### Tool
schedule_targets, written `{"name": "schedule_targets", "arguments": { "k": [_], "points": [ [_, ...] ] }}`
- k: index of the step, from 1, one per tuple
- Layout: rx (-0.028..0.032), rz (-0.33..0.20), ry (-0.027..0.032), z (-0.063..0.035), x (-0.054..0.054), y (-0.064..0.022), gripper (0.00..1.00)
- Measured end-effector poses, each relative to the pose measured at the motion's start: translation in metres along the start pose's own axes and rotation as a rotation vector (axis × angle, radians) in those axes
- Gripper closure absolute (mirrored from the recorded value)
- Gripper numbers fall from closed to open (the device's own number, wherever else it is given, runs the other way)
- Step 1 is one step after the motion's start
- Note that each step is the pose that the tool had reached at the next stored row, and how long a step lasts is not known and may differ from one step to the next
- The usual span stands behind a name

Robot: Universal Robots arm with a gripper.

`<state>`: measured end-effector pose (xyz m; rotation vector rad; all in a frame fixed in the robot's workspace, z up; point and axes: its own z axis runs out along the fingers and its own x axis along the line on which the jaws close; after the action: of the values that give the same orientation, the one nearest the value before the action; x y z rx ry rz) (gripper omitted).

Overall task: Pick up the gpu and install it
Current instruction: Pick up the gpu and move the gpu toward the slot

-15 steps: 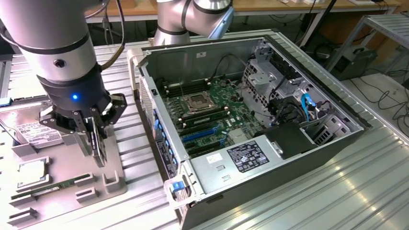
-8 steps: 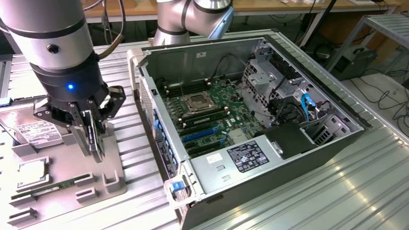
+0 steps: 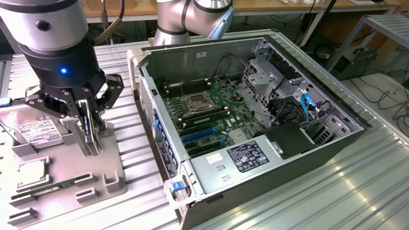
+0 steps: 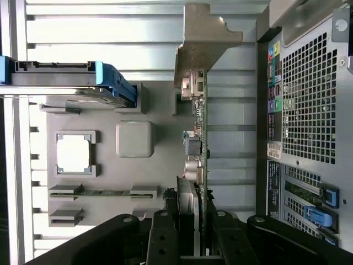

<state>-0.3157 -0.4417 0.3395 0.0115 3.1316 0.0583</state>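
Gripper point(image 4: 193, 238) pinching thin black rectangular circuit-card gpu point(image 4: 202, 141); card upright between fingers point(image 4: 163, 238), silvery metal bracket point(image 4: 203, 41) jutting beyond, over grey plastic tray point(image 3: 110, 160).

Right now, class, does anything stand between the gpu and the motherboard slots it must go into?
Yes: the computer case's perforated rear wall rises between the gpu, clamped in the gripper, and the blue motherboard slots. Nothing visible covers the slots.
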Motion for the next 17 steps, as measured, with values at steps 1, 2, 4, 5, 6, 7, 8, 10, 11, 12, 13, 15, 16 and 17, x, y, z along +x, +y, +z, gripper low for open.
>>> {"name": "schedule_targets", "arguments": {
  "k": [1,2,4,5,6,7,8,10,11,12,13,15,16,17],
  "points": [
    [0.0000,0.000,0.0000,-0.0020,0.000,0.0001,0.72],
    [0.0001,0.000,0.0001,-0.0031,0.000,0.0001,0.72],
    [0.0003,-0.003,0.0001,-0.0055,0.000,0.0002,0.72],
    [0.0003,-0.004,0.0002,-0.0077,0.000,0.0003,0.72],
    [0.0003,-0.004,0.0001,-0.0105,0.000,0.0004,0.72],
    [0.0002,-0.004,0.0001,-0.0137,0.000,0.0005,0.72],
    [0.0002,-0.004,0.0001,-0.0167,0.000,0.0006,0.72],
    [0.0002,-0.004,0.0001,-0.0278,0.000,0.0011,0.72],
    [0.0003,-0.004,0.0002,-0.0314,0.000,0.0012,0.72],
    [0.0003,-0.004,0.0002,-0.0347,0.000,0.0013,0.72],
    [0.0003,-0.004,0.0002,-0.0434,0.000,0.0016,0.72],
    [0.0003,-0.004,0.0002,-0.0559,-0.001,0.0021,0.72],
    [0.0002,-0.004,0.0002,-0.0599,-0.001,0.0023,0.72],
    [0.0002,-0.004,0.0001,-0.0636,-0.001,0.0024,0.72]
  ]
}}
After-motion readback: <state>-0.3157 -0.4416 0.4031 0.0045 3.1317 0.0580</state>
